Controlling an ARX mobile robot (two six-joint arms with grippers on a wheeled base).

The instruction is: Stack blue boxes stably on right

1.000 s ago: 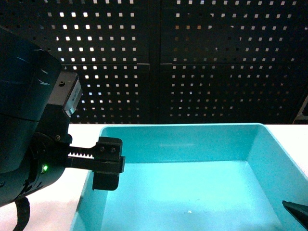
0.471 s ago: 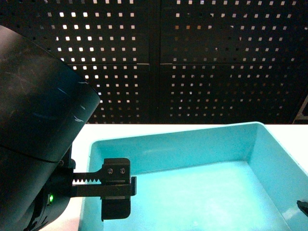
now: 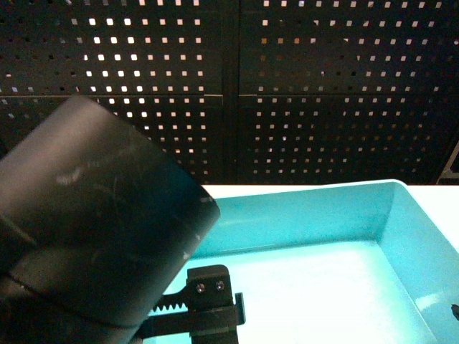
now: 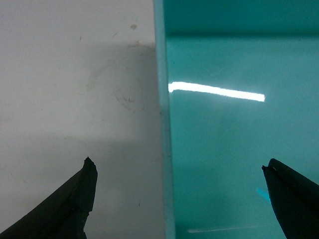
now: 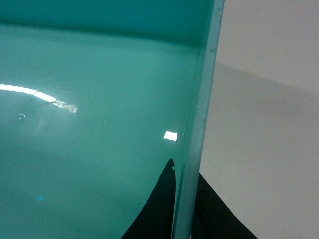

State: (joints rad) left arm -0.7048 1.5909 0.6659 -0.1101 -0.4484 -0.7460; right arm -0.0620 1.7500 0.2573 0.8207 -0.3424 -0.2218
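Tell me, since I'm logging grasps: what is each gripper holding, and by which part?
The right gripper pinches the turquoise tub by its right side wall. The left gripper straddles the left wall, open, holding nothing.

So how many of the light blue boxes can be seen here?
1: a single blue box on the white table, filling the lower centre and right of the head view. The left arm blocks the lower left, so another could be hidden there.

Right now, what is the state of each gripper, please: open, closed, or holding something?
Left gripper: open, jaws wide apart astride the left wall of the blue box, not clamping it.
Right gripper: jaws on both sides of the box's right wall, apparently shut on it.
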